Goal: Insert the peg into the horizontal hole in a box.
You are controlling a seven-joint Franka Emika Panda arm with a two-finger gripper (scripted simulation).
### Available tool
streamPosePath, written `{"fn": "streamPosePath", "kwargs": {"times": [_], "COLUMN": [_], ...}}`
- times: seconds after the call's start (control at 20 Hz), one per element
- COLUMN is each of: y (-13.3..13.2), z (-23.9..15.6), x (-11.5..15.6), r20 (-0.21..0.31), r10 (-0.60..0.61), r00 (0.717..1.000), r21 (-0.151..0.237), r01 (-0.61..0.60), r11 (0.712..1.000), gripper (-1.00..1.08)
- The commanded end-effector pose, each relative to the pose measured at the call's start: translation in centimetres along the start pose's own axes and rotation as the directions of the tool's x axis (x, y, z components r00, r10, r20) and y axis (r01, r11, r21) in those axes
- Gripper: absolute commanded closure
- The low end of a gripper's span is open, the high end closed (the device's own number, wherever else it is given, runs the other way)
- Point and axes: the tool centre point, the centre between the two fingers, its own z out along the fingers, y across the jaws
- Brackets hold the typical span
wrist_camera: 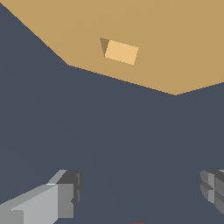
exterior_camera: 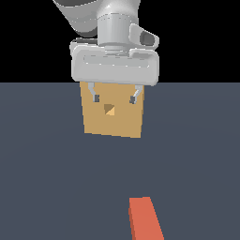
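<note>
Slate-grey flooring is filling the lower part of the exterior view, under a black backdrop. Near the top centre the gripper point(exterior_camera: 115, 98) is hanging in front of the box point(exterior_camera: 112, 124), its fingers point(exterior_camera: 96, 98) spread wide and holding nothing. The horizontal hole point(exterior_camera: 109, 109) is showing between them at the centre of the tan face. The peg point(exterior_camera: 146, 219) is lying on the floor at the bottom, right of centre, well apart from the gripper; only its orange-red end is showing, so the pale half is probably cut off by the frame edge.
</note>
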Motion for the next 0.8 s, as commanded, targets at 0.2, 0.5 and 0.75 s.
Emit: {"fn": "streamPosePath", "kwargs": {"times": [0.2, 0.5, 0.75], "y": [0.0, 0.2, 0.5], "z": [0.2, 1.0, 2.3], "x": [-0.6, -3.9, -8.6], "r20": [0.000, 0.000, 0.000], "r10": [0.000, 0.000, -0.001], "r00": [1.000, 1.000, 1.000], "r21": [-0.001, -0.006, -0.014], "r01": [0.000, 0.000, 0.001], "r11": [1.000, 1.000, 1.000], "gripper": [-0.92, -0.92, -0.92]}}
